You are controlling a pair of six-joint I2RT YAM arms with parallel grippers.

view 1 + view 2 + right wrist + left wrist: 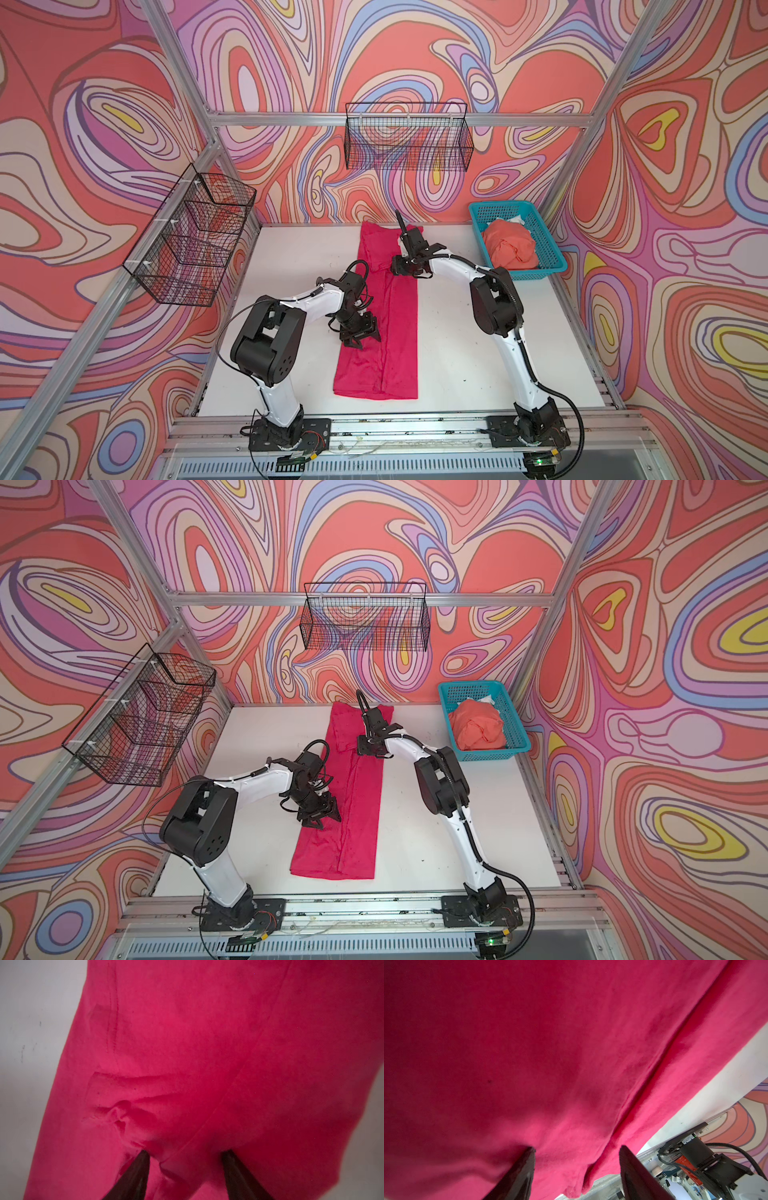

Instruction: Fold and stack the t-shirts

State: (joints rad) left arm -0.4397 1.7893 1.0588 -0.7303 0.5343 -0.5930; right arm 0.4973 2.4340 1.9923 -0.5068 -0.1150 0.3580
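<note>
A magenta-pink t-shirt (386, 316) (349, 800) lies on the white table (457, 332), folded into a long narrow strip running from the back wall toward the front. My left gripper (362, 341) (324, 821) hovers over the strip's left side, open, its fingers spread above the cloth (550, 1064) and gripping nothing (577, 1148). My right gripper (405, 268) (370, 748) is down on the strip's far part, open, with both fingertips touching wrinkled cloth (187, 1053) and a raised fold between them (186, 1151). A coral-orange t-shirt (511, 249) (478, 729) sits bunched in the teal basket.
The teal mesh basket (532, 272) stands at the table's back right corner. A black wire basket (191, 237) hangs on the left frame and another (409, 141) on the back rail. Both arm bases sit on the front rail (415, 428).
</note>
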